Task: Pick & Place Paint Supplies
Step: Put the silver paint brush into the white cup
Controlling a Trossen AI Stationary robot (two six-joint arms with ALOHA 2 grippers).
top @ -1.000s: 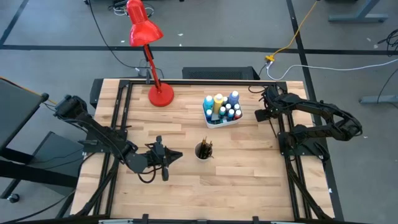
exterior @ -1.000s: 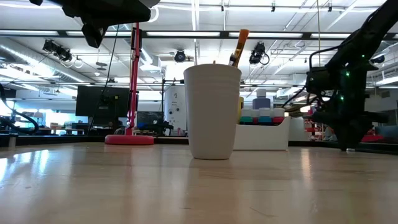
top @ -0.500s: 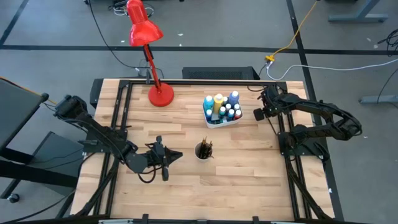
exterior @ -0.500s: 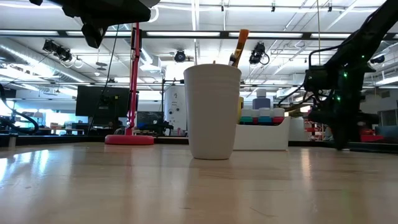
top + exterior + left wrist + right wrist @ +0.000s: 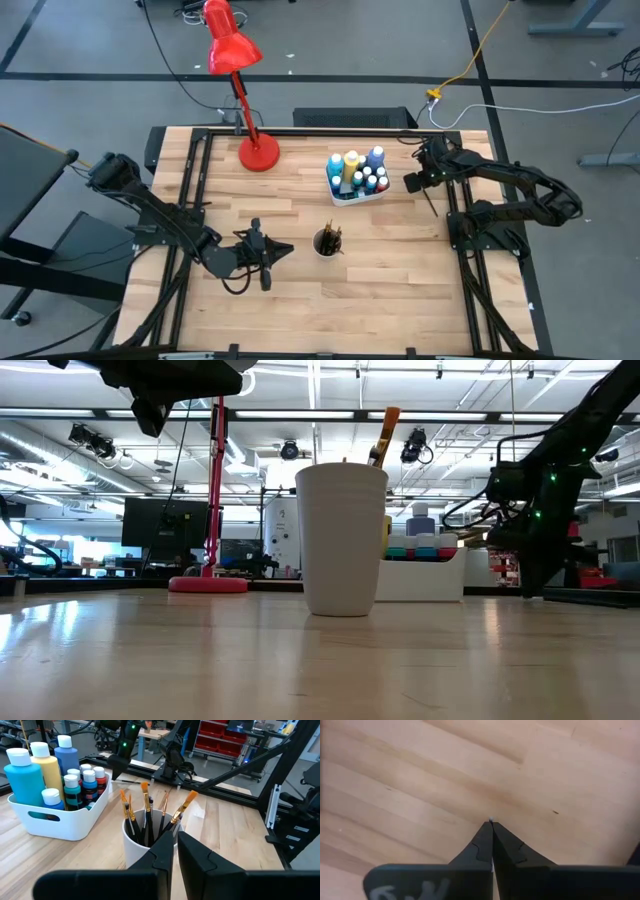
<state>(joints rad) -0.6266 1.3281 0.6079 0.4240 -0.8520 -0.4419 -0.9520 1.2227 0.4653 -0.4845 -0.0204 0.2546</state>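
A white cup point(image 5: 320, 249) of several brushes stands mid-table; in the left wrist view the cup point(image 5: 136, 851) shows just past my fingers. A white bin point(image 5: 373, 195) of paint bottles sits beyond it. My left gripper point(image 5: 286, 247) hovers shut just left of the cup. My right gripper point(image 5: 411, 183) is right of the bin, shut on a thin dark brush point(image 5: 430, 205). That brush juts from the gripper toward the table's near right. My right gripper pinches the thin brush between its two fingers, which point down from above. A pale end of the brush point(image 5: 491, 820) shows at the fingertips. The rest of the brush point(image 5: 135, 781) sticks out sideways from the gripper. Whether it touches the table I cannot tell.
A red desk lamp stands with its base point(image 5: 258, 153) at the far left of the table, its head out beyond the far edge. Black rails point(image 5: 455, 215) run along the table's sides. Bare wood lies between the bin and the right rail and across the near half.
My right gripper has moved a little toward the table's left, closer to the white bin, and has shut on the brush.
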